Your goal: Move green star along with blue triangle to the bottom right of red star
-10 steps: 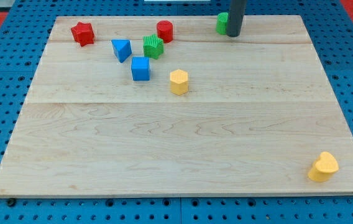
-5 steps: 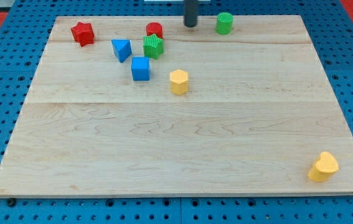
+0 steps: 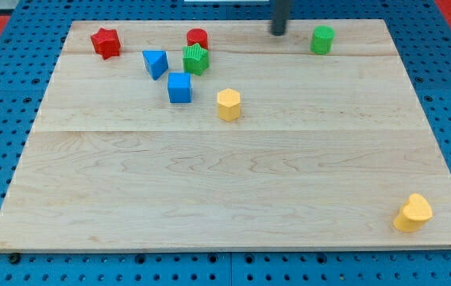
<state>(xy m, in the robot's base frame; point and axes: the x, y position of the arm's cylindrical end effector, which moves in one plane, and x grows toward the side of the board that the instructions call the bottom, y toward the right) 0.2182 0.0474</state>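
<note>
Wooden board (image 3: 233,183), rod cropped, my tip (image 3: 279,32)

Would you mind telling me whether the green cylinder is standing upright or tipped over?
Upright: the green cylinder shows its flat round top facing up and stands on the board near the view's top, apart from my tip to its left.

My tip (image 3: 278,33) ends a plain, straight, dark grey rod.

A wooden board (image 3: 233,199) carries eight blocks. Left of my tip (image 3: 279,32) sit the red star (image 3: 106,42), blue triangle (image 3: 156,63), green star (image 3: 196,59), red cylinder (image 3: 197,37), blue cube (image 3: 179,87) and yellow hexagon (image 3: 228,104). The green cylinder (image 3: 321,39) stands just right of it, the yellow heart (image 3: 413,213) far below-right.
</note>
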